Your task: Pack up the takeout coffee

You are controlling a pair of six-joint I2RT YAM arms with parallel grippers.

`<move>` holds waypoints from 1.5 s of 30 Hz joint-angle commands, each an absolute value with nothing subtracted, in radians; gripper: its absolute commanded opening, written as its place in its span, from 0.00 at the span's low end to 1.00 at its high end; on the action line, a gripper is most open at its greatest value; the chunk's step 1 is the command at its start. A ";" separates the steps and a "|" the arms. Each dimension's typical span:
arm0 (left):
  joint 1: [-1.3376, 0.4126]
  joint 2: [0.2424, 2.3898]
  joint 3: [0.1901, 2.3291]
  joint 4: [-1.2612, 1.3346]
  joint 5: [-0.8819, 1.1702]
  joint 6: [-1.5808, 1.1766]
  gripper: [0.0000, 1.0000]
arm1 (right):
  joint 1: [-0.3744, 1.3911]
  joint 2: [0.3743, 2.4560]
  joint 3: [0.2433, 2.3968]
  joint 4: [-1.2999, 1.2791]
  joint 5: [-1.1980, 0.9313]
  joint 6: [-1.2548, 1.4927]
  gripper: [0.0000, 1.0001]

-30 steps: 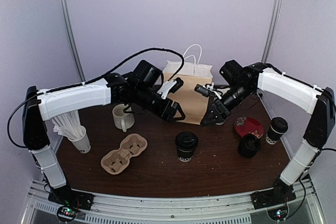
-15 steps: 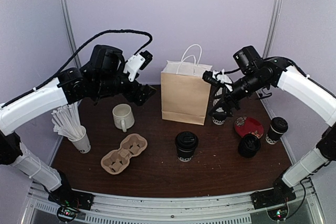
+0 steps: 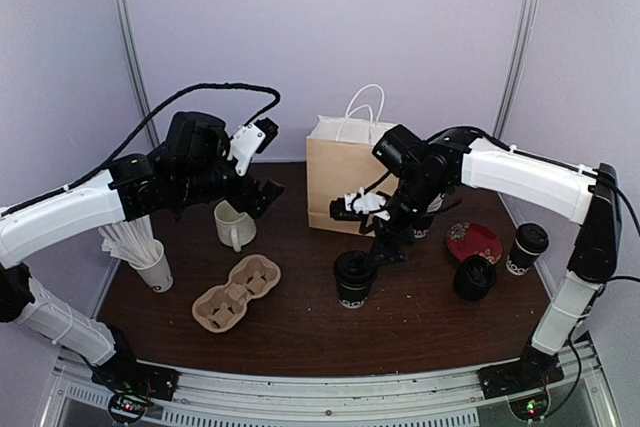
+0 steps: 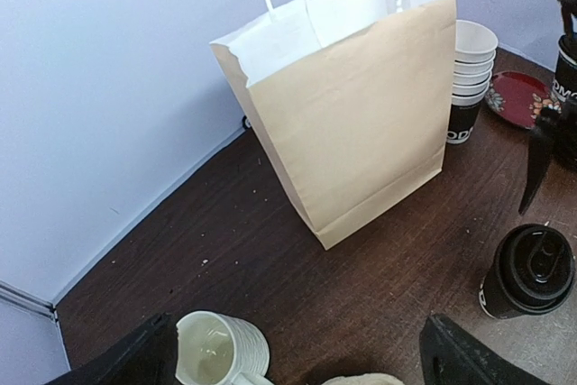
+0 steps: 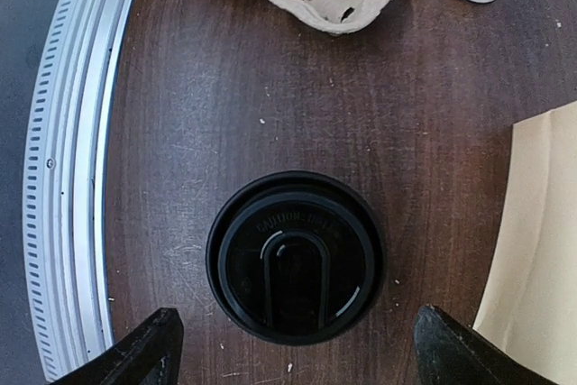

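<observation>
**Table** [image 3: 300, 337], dark wood, carrying:

- First lidded cup [image 3: 354, 279]: black, upright at the centre front, in front of the paper bag and apart from it.
- Second lidded cup [image 3: 526, 247]: black with white lettering, upright at the right edge, just beside the red plate [image 3: 473, 241].
- Paper bag [image 3: 345, 182]: brown with white handles, upright at the back, its top open.
- Stack of cups [image 4: 471, 78]: white inside, just to the right of the bag.
- Mug [image 3: 233, 222]: white, left of the bag.
- Cup carrier [image 3: 236, 292]: cardboard, lying in front of the mug.
- Cup of sticks [image 3: 150, 257]: white, at the far left.

**Right tool** [image 3: 388, 243]: jaws wide, poised over the first lidded cup with a finger on either side of the lid, not touching it.

**Left tool** [image 3: 255, 182]: jaws wide, holding nothing, raised above the mug and facing the bag.
</observation>
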State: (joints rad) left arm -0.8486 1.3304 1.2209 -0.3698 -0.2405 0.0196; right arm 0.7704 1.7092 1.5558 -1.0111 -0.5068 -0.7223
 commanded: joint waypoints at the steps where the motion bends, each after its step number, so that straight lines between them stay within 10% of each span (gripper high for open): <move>1: -0.845 1.321 1.218 -0.300 -0.255 0.009 0.98 | 0.810 1.770 1.610 -1.050 -0.436 -0.731 0.93; 45: -0.845 1.347 1.239 -0.343 -0.256 0.027 0.97 | 0.789 1.587 1.526 -1.166 -0.369 -0.655 0.68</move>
State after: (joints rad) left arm -0.8486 1.3361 1.2209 -0.3672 -0.2462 0.0174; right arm 0.8341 1.7081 1.5692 -1.0981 -0.3664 -0.6727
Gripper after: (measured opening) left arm 0.976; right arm 0.718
